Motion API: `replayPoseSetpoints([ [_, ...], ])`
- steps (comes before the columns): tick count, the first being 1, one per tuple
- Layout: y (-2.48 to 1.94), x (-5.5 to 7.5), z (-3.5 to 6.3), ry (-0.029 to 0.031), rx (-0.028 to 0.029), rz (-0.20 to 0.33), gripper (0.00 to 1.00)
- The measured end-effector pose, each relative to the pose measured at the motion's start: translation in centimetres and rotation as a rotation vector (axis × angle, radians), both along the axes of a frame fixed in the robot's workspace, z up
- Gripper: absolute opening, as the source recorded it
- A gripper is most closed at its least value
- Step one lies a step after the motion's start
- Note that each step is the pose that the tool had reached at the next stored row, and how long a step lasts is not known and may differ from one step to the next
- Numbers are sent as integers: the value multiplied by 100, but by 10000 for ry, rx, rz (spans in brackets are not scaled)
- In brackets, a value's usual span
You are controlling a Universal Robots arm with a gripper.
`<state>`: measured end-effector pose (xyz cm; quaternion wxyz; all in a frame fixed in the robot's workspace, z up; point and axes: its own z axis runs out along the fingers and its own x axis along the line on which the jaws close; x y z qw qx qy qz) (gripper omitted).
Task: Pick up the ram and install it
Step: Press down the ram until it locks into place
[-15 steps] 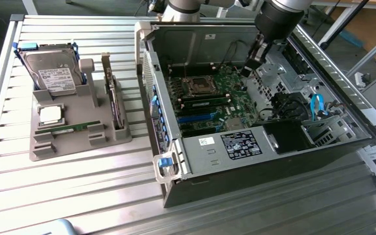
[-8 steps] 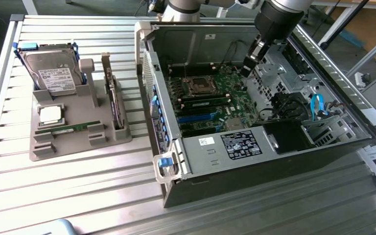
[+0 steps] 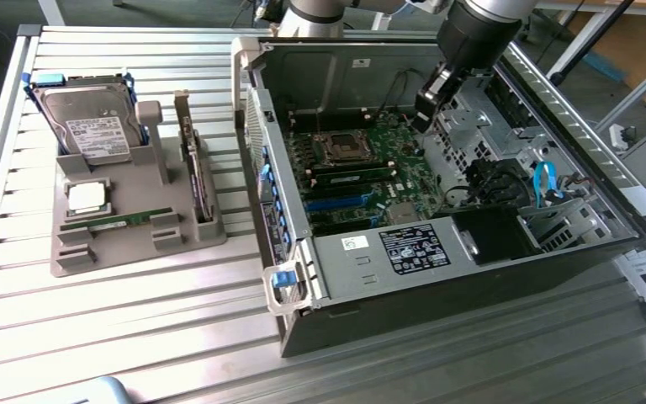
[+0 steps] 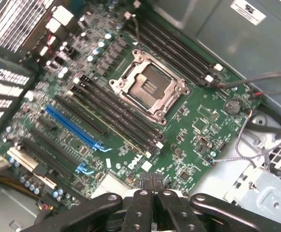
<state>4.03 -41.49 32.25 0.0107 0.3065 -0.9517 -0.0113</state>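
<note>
I've got the gripper (image 4: 151, 180) clenched shut on nothing, fingertips pressed together at the bottom centre of the wrist view, hanging over the motherboard (image 4: 188, 121) inside the open PC case (image 3: 503, 252). In the exterior view the arm comes down from the top, right of centre, into the case's upper half.

The ram (image 3: 115, 222) isn't in hand. It lies flat in a slot of the grey parts holder (image 3: 132, 252) at the exterior view's left, lower part of that tray, just below the square silver CPU (image 3: 85, 197). The hard drive (image 3: 90, 122) stands at the tray's top and the dark expansion card (image 3: 196, 164) stands on edge along its right side. So the stick and the gripper are well apart, w/ the case wall between them.

How I'd handle this step, as a judgement: the pick hasn't been made, so the gripper needs to clear the case wall before crossing to the tray, not cut across low. It would have to be released first; shut like this it can't take anything. Grab the stick by its long edges, mid-length, fingers square to it, so it doesn't tilt. Avoid the CPU next to it.

For the install side, the wrist view shows long black DIMM slots (image 4: 116, 113) beside the empty CPU socket (image 4: 150, 87), centre frame, another set (image 4: 179, 43) at upper right. Can't tell whether the latches are open. One stick looks already seated in the exterior view (image 3: 352, 178), but I'm not sure.
</note>
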Motion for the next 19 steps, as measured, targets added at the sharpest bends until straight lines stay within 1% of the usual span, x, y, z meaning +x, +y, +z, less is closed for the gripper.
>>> replayPoseSetpoints([
  [3,0,0,-3,0,0,-514,11],
  [5,0,0,-5,0,1,-947,11],
  [9,0,0,-13,0,-1,-2232,11],
  [10,0,0,-15,0,-1,-2474,11],
  [14,0,0,-21,0,0,-3103,11],
  [15,0,0,-23,0,0,-3356,11],
  [19,0,0,-29,0,0,-4043,11],
])
